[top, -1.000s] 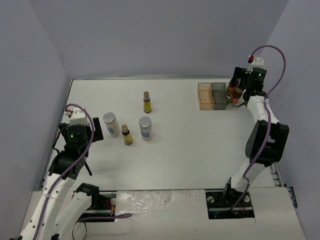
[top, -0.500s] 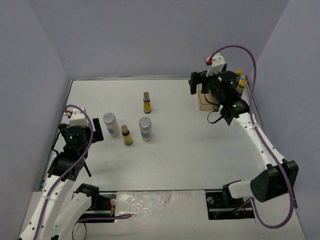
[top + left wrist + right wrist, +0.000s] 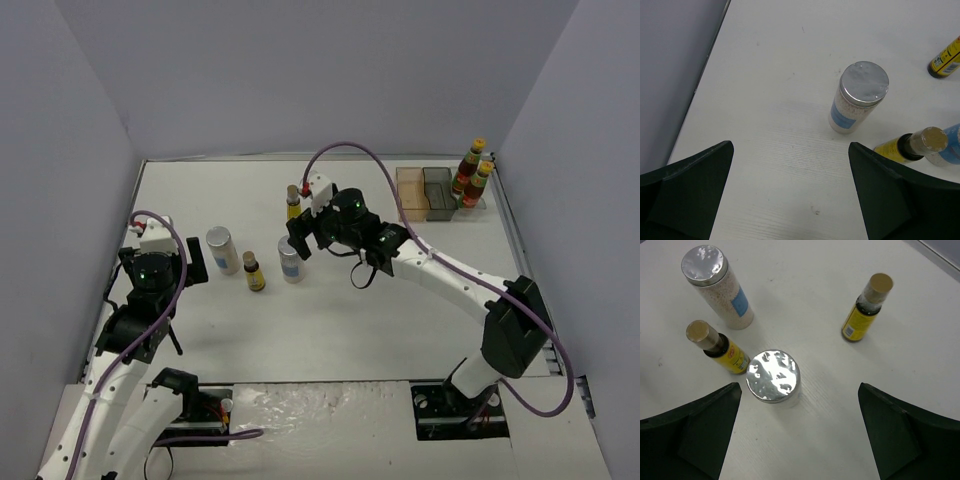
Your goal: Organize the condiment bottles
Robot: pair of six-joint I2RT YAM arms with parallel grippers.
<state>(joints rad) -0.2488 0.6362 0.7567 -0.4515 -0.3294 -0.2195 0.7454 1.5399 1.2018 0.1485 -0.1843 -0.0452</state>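
Note:
Two dark red bottles with yellow caps (image 3: 473, 166) stand in the clear end of the tray (image 3: 411, 194) at the far right. Two silver-lidded shakers (image 3: 221, 248) (image 3: 290, 258) and two tiny yellow bottles with tan caps (image 3: 293, 206) (image 3: 253, 272) stand left of centre. My right gripper (image 3: 301, 243) hovers open just above the nearer shaker (image 3: 773, 376), which sits between its fingers toward the left one; its gripper (image 3: 800, 390) is empty. My left gripper (image 3: 195, 265) is open and empty, short of the left shaker (image 3: 860, 97) and a yellow bottle (image 3: 910, 146).
The tray's orange and grey compartments (image 3: 437, 190) show nothing inside. The left wall (image 3: 670, 60) runs close beside my left gripper (image 3: 791, 147). The other shaker (image 3: 715, 285) and both yellow bottles (image 3: 720, 347) (image 3: 865, 310) stand close round the right gripper.
My right arm has swung from the tray at the far right to the table's middle, leaving the two red bottles standing in the clear compartment. The left arm has not moved.

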